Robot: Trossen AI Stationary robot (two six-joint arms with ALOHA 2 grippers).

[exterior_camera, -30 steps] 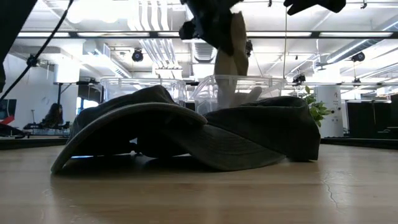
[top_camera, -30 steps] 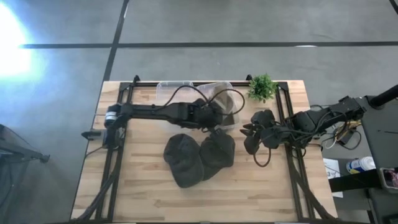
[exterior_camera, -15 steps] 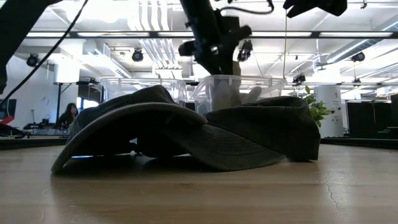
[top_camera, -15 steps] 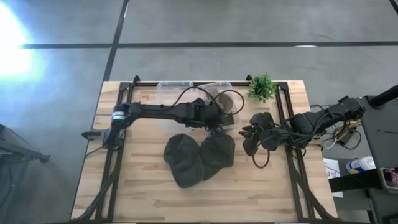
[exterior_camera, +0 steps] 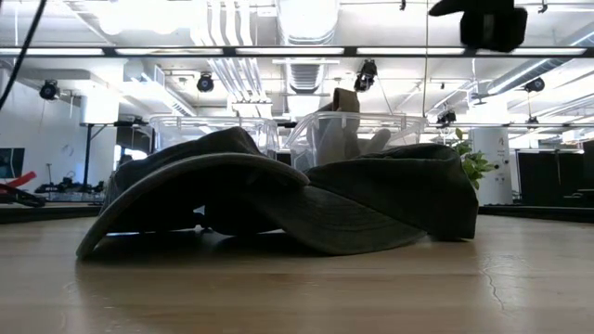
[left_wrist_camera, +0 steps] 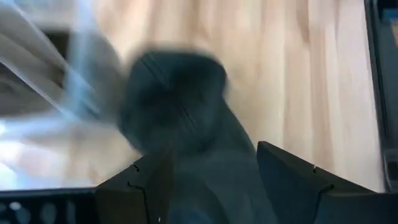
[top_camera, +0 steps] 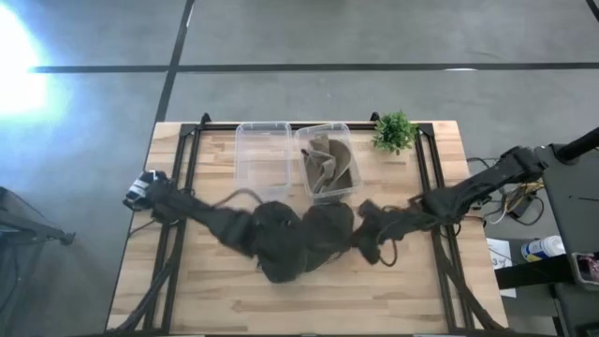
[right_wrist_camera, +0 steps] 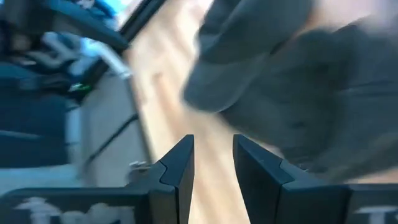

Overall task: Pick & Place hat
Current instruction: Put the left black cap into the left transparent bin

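Note:
Two dark hats lie side by side mid-table, the left one (top_camera: 271, 245) and the right one (top_camera: 329, 225), brims down on the wood in the low view (exterior_camera: 204, 186) (exterior_camera: 408, 195). A tan hat (top_camera: 328, 167) lies crumpled in the right clear bin (top_camera: 344, 131). My left gripper (left_wrist_camera: 211, 168) is open above the left dark hat (left_wrist_camera: 174, 99); in the high view it merges with the hat's dark shape. My right gripper (top_camera: 370, 239) is only slightly open just right of the right dark hat (right_wrist_camera: 280, 81), with nothing between its fingers (right_wrist_camera: 177, 168).
An empty clear bin (top_camera: 263, 154) stands left of the one with the tan hat. A small green plant (top_camera: 394, 131) sits at the far right corner. Black frame rails run along both sides of the table (top_camera: 215, 290).
My left gripper has let go of the tan hat, which now lies in the right bin. The arm has then swung fast toward the table's near edge to above the left dark hat. My right gripper has moved left and nearer, up to the right dark hat.

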